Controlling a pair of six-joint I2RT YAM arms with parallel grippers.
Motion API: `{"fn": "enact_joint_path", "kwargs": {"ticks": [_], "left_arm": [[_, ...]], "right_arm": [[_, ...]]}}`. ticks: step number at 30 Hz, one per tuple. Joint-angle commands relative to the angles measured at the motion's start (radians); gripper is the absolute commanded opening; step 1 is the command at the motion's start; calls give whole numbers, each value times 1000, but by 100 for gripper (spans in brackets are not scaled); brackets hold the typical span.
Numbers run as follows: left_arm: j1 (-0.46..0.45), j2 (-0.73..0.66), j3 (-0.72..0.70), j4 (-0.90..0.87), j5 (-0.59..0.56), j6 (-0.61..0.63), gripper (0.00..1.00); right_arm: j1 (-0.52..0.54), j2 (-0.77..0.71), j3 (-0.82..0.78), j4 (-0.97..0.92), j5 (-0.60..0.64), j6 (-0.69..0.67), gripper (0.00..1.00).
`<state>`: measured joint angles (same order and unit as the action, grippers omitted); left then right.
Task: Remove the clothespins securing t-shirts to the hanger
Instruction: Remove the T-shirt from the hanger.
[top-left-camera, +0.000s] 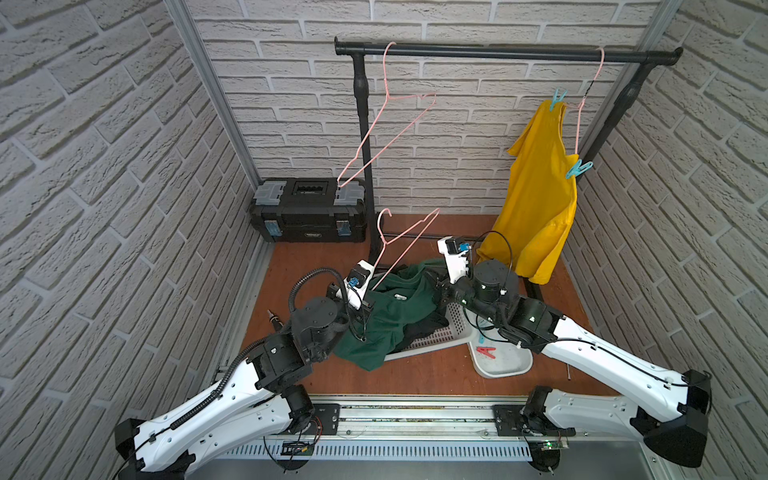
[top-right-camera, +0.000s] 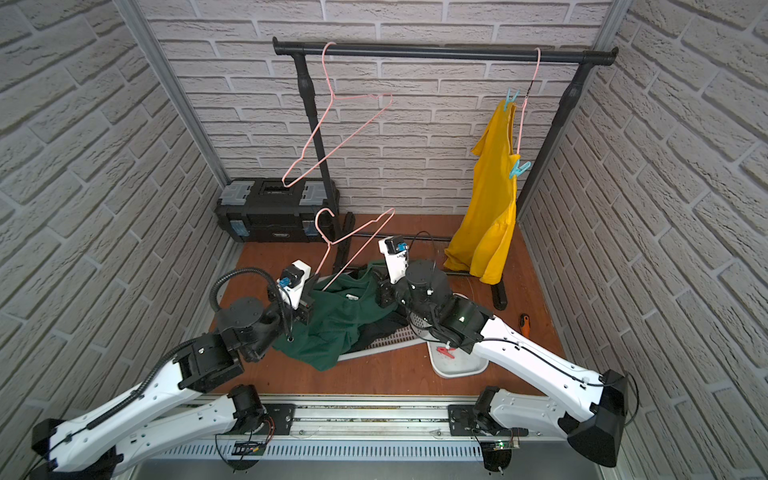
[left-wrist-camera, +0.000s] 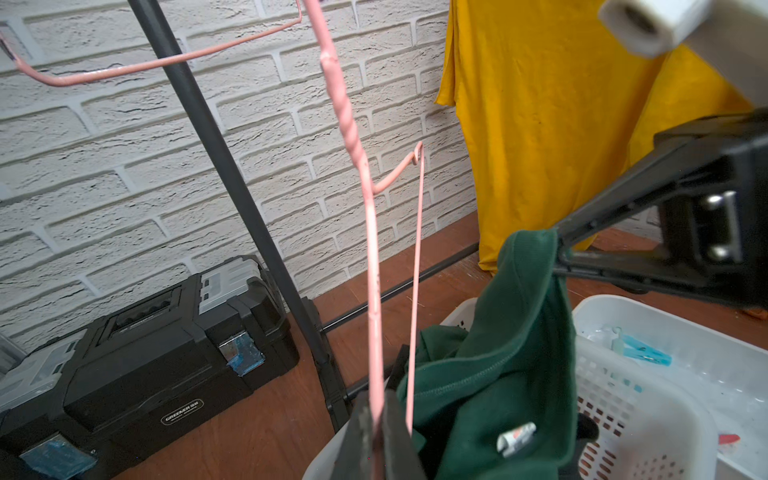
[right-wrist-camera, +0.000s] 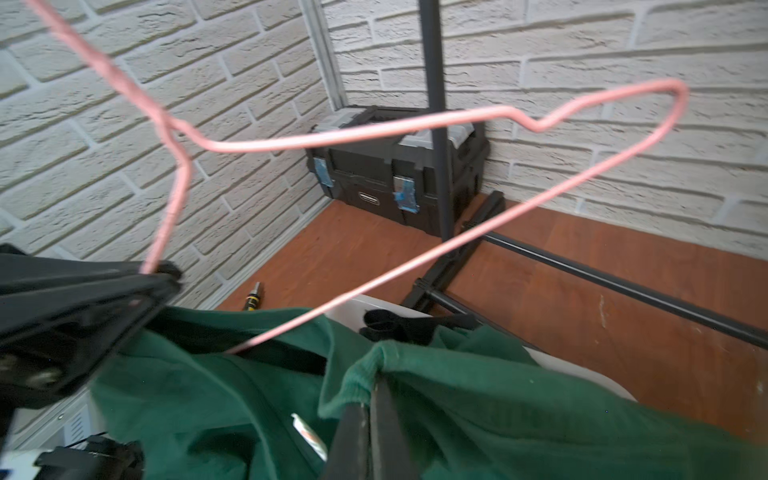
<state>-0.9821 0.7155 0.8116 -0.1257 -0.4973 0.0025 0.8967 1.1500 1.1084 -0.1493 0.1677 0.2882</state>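
Place: a robot test cell dressed as a laundry corner.
Walls: white brick-pattern panels (top-left-camera: 104, 166) framed by aluminium posts (top-left-camera: 219, 104).
Floor: a brown board (top-left-camera: 415, 374) edged by a metal rail (top-left-camera: 415, 413) carrying two white robot arms (top-left-camera: 216, 399).
Props: black garment rack (top-left-camera: 498, 53), black toolbox (top-left-camera: 307, 216), white basket (top-left-camera: 432, 334).

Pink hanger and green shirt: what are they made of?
The thin pink wire hanger looks like bent metal wire with a smooth pink coating: its neck is twisted together. The dark green t-shirt looks like soft, matt knitted cloth, maybe cotton: it folds, droops and has a ribbed collar edge.
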Motion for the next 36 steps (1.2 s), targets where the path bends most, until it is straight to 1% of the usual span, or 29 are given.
{"fn": "enact_joint_path", "kwargs": {"ticks": [1,6,8,11,12,15,21,23,29,31,34,36], "left_arm": [[5,-11,14,85,-43,-19,0],[6,-19,8,85,-58,-16,0],[7,-19,8,87,-62,-10,0],[11,-14,8,87,-62,-4,0],[13,-13,8,87,-63,-4,0],[15,-9,2,108,-64,-5,0],[19,2,5,126,-61,-4,0],[20,2,7,134,-60,-3,0],[21,65,16,168,-44,-2,0],[22,81,25,175,-36,-4,0],[22,114,37,195,-26,-6,0],[23,137,46,209,-19,-6,0]], "right_arm": [[64,36,104,-9,67,-52,2],[123,72,140,40,45,-52,2],[134,85,142,43,47,-54,2],[137,96,128,53,30,-23,2],[137,99,110,68,31,-8,2],[137,109,5,142,88,50,2],[132,111,-207,253,122,177,2],[124,104,-264,290,127,200,2],[81,108,-349,299,136,245,2],[56,111,-374,298,131,280,2],[10,118,-415,306,100,328,2],[-13,122,-434,308,76,338,2]]}}
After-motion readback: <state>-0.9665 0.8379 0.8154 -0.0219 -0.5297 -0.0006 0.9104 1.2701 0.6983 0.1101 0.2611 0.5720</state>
